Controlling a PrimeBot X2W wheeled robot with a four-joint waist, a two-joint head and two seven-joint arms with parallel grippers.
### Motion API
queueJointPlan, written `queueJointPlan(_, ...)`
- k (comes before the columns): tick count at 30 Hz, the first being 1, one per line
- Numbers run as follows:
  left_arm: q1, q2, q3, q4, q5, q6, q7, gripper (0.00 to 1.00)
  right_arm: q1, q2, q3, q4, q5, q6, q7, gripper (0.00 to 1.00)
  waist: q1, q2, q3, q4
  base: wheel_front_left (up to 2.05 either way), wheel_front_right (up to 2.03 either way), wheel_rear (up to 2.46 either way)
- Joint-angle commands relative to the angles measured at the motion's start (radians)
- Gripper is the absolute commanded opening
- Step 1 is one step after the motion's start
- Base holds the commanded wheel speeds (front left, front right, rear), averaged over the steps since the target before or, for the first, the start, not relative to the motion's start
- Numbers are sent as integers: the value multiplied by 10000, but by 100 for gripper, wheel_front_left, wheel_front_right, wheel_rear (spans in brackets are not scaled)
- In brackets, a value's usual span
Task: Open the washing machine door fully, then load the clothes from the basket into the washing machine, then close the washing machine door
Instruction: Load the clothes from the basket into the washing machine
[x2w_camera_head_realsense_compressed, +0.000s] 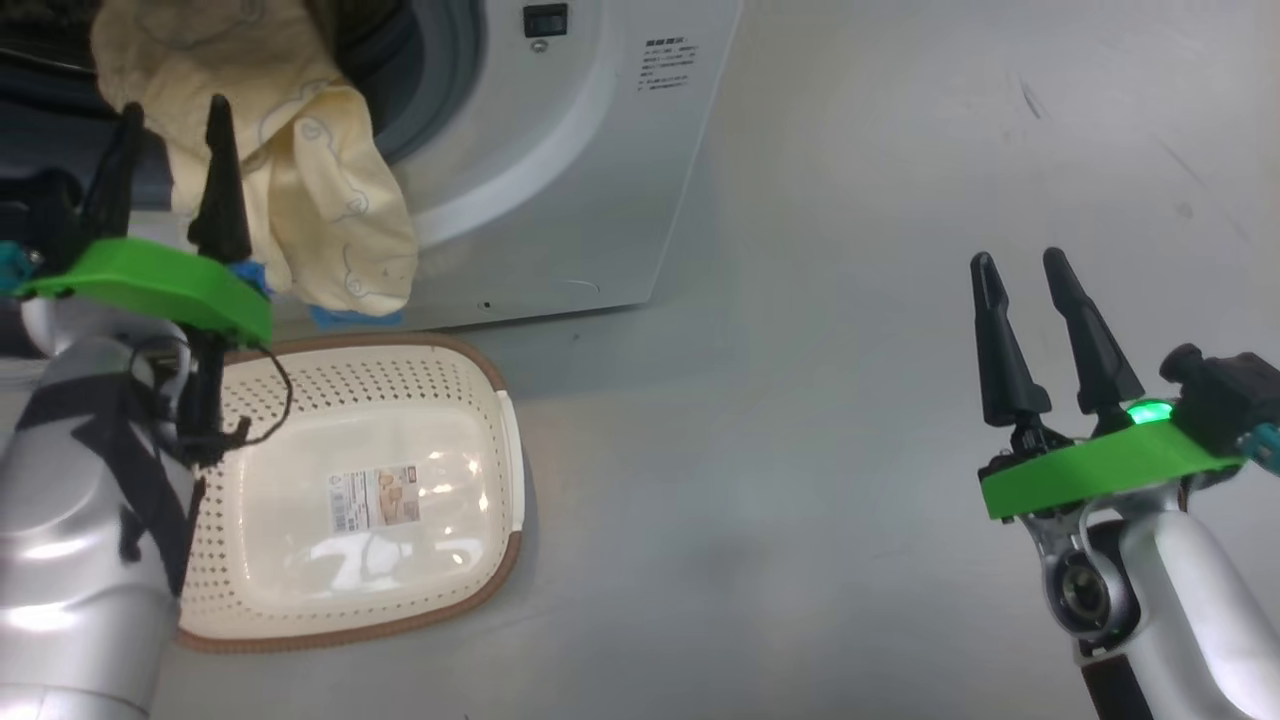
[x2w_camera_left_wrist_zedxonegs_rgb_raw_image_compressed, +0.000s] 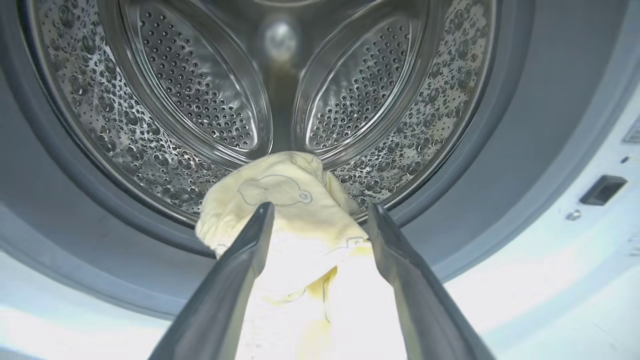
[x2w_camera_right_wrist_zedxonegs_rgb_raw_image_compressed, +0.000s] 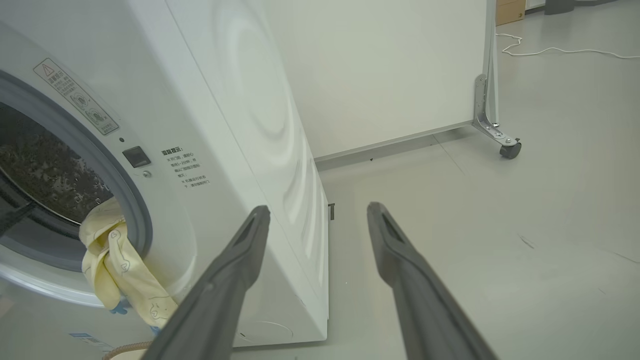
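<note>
The clothes (x2w_camera_head_realsense_compressed: 300, 170) are seen draped over the lower lip of the round opening of the washing machine (x2w_camera_head_realsense_compressed: 560, 200). One end is tucked inside and the other hangs down the white front panel. In the head view the garment's long axis runs from the opening down the picture, and its free end points towards the rear rim of the basket (x2w_camera_head_realsense_compressed: 470, 360), with bright blue patches at its lowest edge. The basket is set on the floor just in front of the machine, and a label sticker (x2w_camera_head_realsense_compressed: 375, 500) is seen on its bottom. The left gripper (x2w_camera_head_realsense_compressed: 175, 105) is held at the opening, just to the left of the hanging fabric, with its fingers spread wide and released. In the left wrist view that gripper (x2w_camera_left_wrist_zedxonegs_rgb_raw_image_compressed: 321, 207) is aimed into the steel drum (x2w_camera_left_wrist_zedxonegs_rgb_raw_image_compressed: 175, 100), and the pale yellow fabric (x2w_camera_left_wrist_zedxonegs_rgb_raw_image_compressed: 280, 200) is seen in the gap between the parted fingers, unpinched, its inner end pointing into the drum. The right gripper (x2w_camera_head_realsense_compressed: 1020, 260) is held over the bare floor (x2w_camera_head_realsense_compressed: 800, 450), well apart from the machine, with its fingers likewise spread and nothing grasped. In the right wrist view its gripper (x2w_camera_right_wrist_zedxonegs_rgb_raw_image_compressed: 318, 209) is directed past the machine's front corner, and the garment (x2w_camera_right_wrist_zedxonegs_rgb_raw_image_compressed: 115, 265) is seen hanging out over the grey gasket (x2w_camera_right_wrist_zedxonegs_rgb_raw_image_compressed: 142, 225).
</note>
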Motion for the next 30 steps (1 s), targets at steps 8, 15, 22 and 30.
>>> queueJointPlan(8,1272,-88,722,-934,426,4,-58,100,566,-512,-212,-166,10,4,-65,100,0,-1,-905,764,0,0,0)
queueJointPlan(15,2472,-141,967,-1518,533,4,-58,100,879,-719,-345,-95,58,4,-65,100,0,-1,-1488,1075,0,0,0)
queueJointPlan(22,3643,-151,1100,-2206,675,4,-59,100,1271,-835,-549,-91,77,4,-65,100,0,-1,-1950,1365,0,0,0)
queueJointPlan(30,4960,-243,1735,-3113,833,4,-59,100,1684,-964,-730,-136,107,4,-65,100,0,-1,-2354,1576,0,0,0)
